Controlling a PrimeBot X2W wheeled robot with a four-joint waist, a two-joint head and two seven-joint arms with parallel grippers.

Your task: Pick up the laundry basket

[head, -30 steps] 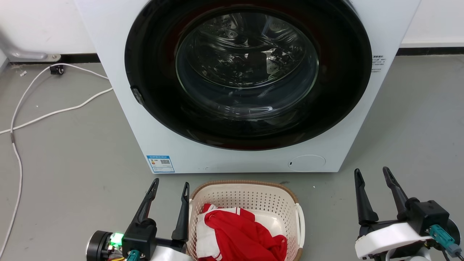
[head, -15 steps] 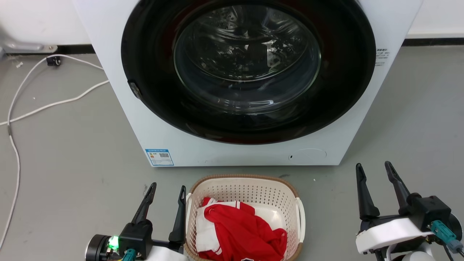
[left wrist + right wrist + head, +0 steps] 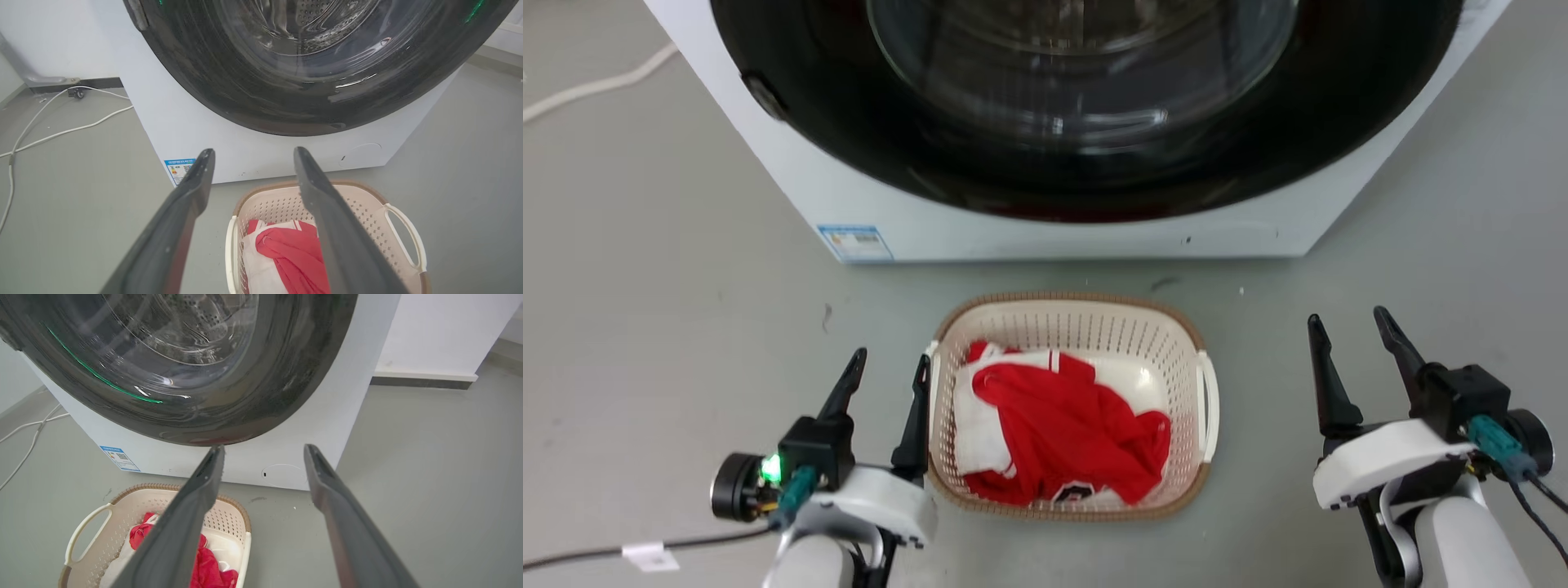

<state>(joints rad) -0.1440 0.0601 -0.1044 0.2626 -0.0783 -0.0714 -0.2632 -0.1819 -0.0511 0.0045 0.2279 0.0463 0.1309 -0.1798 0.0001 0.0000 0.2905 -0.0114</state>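
On the grey floor [image 3: 686, 343], just before the washing machine [image 3: 1013, 237], the laundry basket [image 3: 1078, 331] was seen standing upright. It was judged light and fairly stiff. A soft red and white garment [image 3: 1070, 433] was heaped inside, adding little weight. The white side handles [image 3: 1209, 404] were judged the best hold. The left gripper [image 3: 891, 357], fingers apart, was set just beside one; the right gripper [image 3: 1346, 317], likewise spread, was held well clear.

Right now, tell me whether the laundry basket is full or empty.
Partly filled: red and white clothing lies crumpled in the laundry basket.
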